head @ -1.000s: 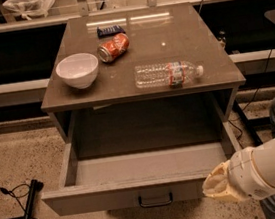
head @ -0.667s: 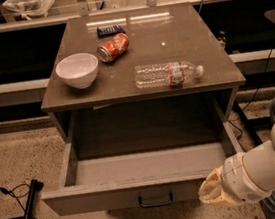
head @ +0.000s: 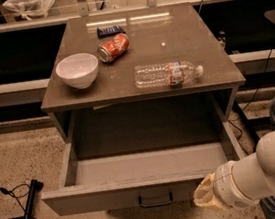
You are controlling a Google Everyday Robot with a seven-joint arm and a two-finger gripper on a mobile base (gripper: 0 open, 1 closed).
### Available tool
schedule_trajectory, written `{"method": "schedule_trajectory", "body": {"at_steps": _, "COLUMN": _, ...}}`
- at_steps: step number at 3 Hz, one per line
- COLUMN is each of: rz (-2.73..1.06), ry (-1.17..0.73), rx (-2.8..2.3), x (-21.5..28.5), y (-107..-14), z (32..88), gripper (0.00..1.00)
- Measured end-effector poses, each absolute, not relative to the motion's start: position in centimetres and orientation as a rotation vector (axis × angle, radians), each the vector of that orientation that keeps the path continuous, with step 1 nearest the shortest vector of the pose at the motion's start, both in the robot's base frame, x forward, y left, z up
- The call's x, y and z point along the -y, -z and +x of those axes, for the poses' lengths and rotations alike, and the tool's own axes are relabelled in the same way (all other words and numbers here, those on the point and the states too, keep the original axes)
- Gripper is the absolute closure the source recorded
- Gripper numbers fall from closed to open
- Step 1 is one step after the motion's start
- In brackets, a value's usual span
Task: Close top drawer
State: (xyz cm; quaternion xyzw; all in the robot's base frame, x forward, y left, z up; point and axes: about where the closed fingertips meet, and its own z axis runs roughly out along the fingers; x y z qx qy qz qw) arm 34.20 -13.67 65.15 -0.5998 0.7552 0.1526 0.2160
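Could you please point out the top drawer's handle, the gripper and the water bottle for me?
top drawer handle (head: pixel 155 199): camera view, middle of the dark metal pull.
gripper (head: pixel 206 199): camera view, pale tip at the drawer front's right end.
water bottle (head: pixel 167 74): camera view, on its side, label area.

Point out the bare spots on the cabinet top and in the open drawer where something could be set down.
Free: the cabinet top right of the can and behind the bottle, the front strip between bowl and bottle, and the top drawer floor. Crowded: the back-left, with wrapper, can and bowl. The tool sits at the drawer's front-right corner.
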Motion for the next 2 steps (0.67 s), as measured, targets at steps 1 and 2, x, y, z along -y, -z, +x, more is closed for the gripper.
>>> {"method": "schedule_trajectory", "body": {"at_steps": 1, "rz": -1.638, "ry": -0.394, "rx": -2.093, "x": 13.76, "y": -65.23, "z": 34.88, "gripper": 1.0}}
{"method": "schedule_trajectory", "body": {"at_steps": 2, "rz": -1.635, "ry": -0.36, "rx": -2.094, "x": 13.65, "y": -64.53, "z": 35.25, "gripper": 1.0}}
